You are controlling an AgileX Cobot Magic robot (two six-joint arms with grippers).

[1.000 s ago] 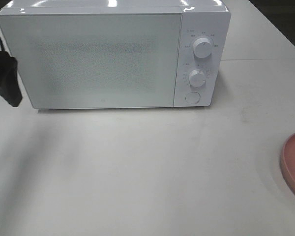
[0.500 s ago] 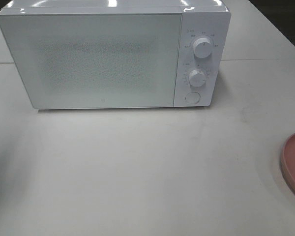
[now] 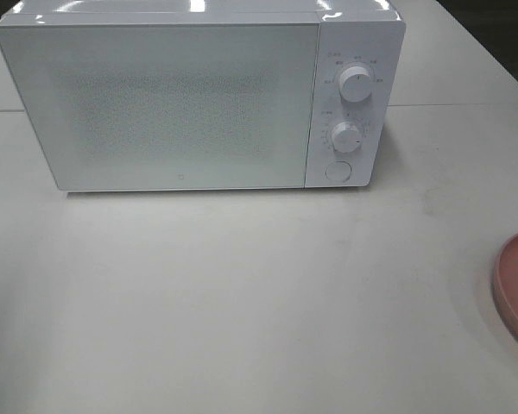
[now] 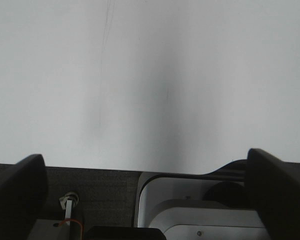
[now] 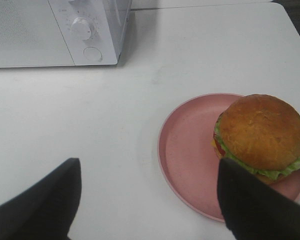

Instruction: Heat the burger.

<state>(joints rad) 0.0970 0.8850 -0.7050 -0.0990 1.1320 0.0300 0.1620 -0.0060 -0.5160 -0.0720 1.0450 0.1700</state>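
The burger [image 5: 262, 132], with a domed orange-brown bun and lettuce, sits on the pink dish [image 5: 187, 150] in the right wrist view. My right gripper [image 5: 150, 187] is open and empty, above the table beside the dish and short of the burger. The white microwave [image 3: 198, 95] stands at the back of the table with its door shut; it also shows in the right wrist view [image 5: 55, 30]. In the exterior view only the dish's rim [image 3: 511, 289] shows at the right edge and the burger is out of view. My left gripper [image 4: 145, 157] is open and empty over bare table.
The microwave has two knobs [image 3: 356, 84] and a round button [image 3: 337, 171] on its right panel. The white table [image 3: 242, 293] spreads in front of it. The left wrist view shows the table's edge and a white arm base [image 4: 205, 210] below it.
The left arm showed at the left edge of the exterior view a second ago and has withdrawn out of that view. Nothing else moved.
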